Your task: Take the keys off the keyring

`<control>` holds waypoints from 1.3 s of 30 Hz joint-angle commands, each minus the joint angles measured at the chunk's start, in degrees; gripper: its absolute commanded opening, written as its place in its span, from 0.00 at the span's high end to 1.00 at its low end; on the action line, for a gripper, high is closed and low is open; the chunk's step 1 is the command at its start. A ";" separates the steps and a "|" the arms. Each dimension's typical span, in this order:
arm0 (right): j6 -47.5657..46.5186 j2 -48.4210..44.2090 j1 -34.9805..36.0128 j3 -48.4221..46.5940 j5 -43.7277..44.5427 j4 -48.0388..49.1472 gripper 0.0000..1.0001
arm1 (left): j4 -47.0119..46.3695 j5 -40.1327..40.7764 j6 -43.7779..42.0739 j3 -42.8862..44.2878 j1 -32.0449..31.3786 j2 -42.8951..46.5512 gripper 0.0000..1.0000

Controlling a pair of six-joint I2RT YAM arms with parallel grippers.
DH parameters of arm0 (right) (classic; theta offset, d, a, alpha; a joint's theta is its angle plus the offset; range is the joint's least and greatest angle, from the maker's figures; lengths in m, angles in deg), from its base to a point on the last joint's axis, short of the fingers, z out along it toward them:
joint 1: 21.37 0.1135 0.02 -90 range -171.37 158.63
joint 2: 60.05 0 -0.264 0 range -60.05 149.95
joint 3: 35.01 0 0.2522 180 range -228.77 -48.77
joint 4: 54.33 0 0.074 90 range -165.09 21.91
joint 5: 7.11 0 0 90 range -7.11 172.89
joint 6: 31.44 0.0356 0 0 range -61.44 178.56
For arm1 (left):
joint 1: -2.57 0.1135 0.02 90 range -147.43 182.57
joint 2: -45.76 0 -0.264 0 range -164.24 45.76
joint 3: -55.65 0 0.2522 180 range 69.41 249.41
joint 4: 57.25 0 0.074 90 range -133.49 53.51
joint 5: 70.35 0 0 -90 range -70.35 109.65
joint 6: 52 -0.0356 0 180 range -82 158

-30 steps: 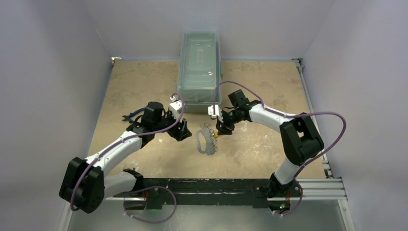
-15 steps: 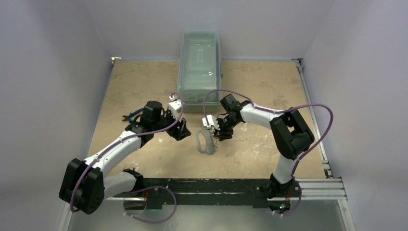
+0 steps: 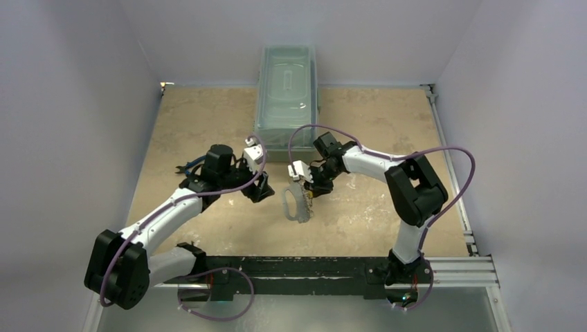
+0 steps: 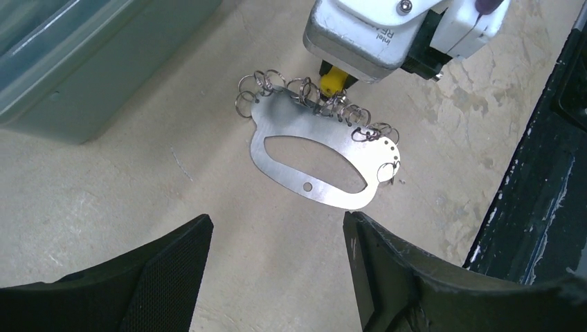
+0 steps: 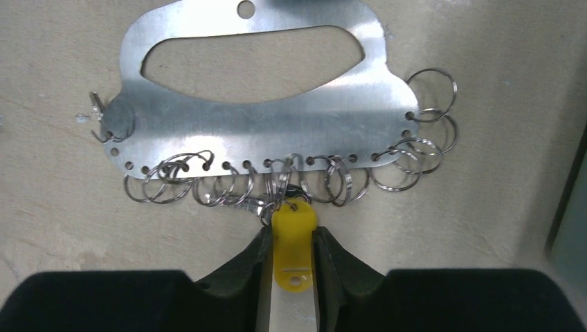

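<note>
Keyring [image 3: 294, 203] lies flat on the tan table [image 3: 387, 124], about mid-table between the two arms and in front of the clear lidded plastic box [image 3: 286, 100]. Up close it is a flat silvery metal plate [image 5: 277, 117] with a long oval cutout, a small round hole near its plain edge and a row of tiny holes along the other edge. Small rings [image 5: 232, 187] of thin wire hang from those holes all along that edge, overlapping each other, with a bunch of them at one corner. Yellow tag [image 5: 294, 245] hangs from one of the middle rings and points away from the plate. Right gripper [image 5: 291, 241] is closed on the yellow tag, one black finger pressed against each side of it, just off the ringed edge of the plate. From overhead the right gripper [image 3: 313, 195] sits at the far right side of the keyring. Left gripper [image 4: 275, 228] is spread wide and empty, near the plain edge of the keyring [image 4: 311, 149] but not touching it; the yellow tag [image 4: 333, 79] shows just under the right wrist camera housing. Overhead, the left gripper [image 3: 259, 192] is just left of the keyring. Blue-handled pliers [image 3: 188, 166] lie on the table behind the left arm, partly hidden by it.
</note>
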 commanded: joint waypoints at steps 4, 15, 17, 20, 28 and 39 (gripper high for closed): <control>4.29 -7.96 0.44 3.32 -3.44 0.17 0.80 | -1.24 -2.63 -15.02 -1.43 -3.85 4.09 0.31; 8.59 -10.48 0.45 3.71 -9.34 0.40 0.83 | -24.90 3.61 -28.13 -8.97 -16.78 -3.59 0.54; 9.56 -11.69 0.45 4.48 -10.02 0.89 0.83 | -29.13 3.28 -28.93 -8.98 -17.42 -6.81 0.55; 12.18 -12.63 0.45 4.87 -10.67 1.83 0.84 | -34.67 2.80 -29.79 -8.85 -18.60 -10.80 0.56; 16.06 -12.88 0.61 4.46 -12.06 3.25 0.84 | -39.72 0.06 -32.63 -8.07 -20.24 -16.84 0.58; 15.07 -13.34 1.24 3.95 -13.45 1.10 0.84 | -42.54 1.15 -33.07 -7.44 -20.51 -22.73 0.67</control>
